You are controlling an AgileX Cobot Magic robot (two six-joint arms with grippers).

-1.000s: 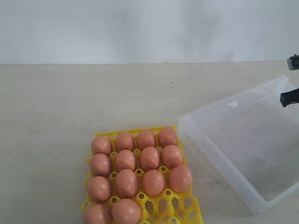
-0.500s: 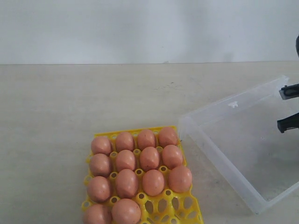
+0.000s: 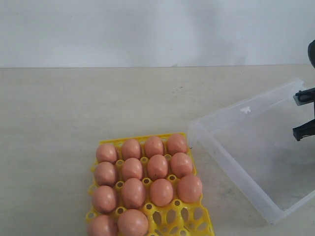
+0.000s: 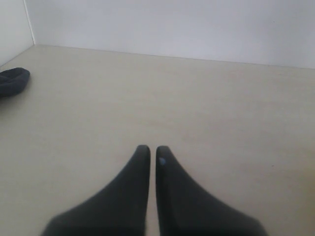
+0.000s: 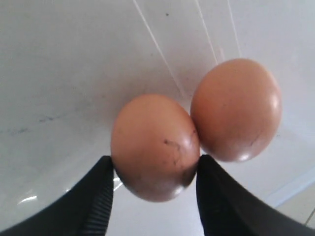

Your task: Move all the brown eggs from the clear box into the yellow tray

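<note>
Two brown eggs lie touching on the floor of the clear box point(image 5: 64, 69). My right gripper point(image 5: 155, 164) is part open around the nearer egg point(image 5: 153, 145), one fingertip against each side; the second egg point(image 5: 236, 108) rests beside it. In the exterior view only the right gripper's point(image 3: 305, 114) two dark fingertips show at the right edge over the clear box point(image 3: 231, 160), and the eggs there are out of frame. The yellow tray point(image 3: 184, 219) holds several brown eggs point(image 3: 157, 166). My left gripper point(image 4: 152, 150) is shut and empty above bare table.
The tray sits at the front middle, its near right sockets open. The box stands just right of it, angled. A dark rounded object point(image 4: 12, 81) lies on the table near the wall in the left wrist view.
The right gripper's fingers have come down and inward at the right edge, over the clear box. The tray and its eggs have not moved.
</note>
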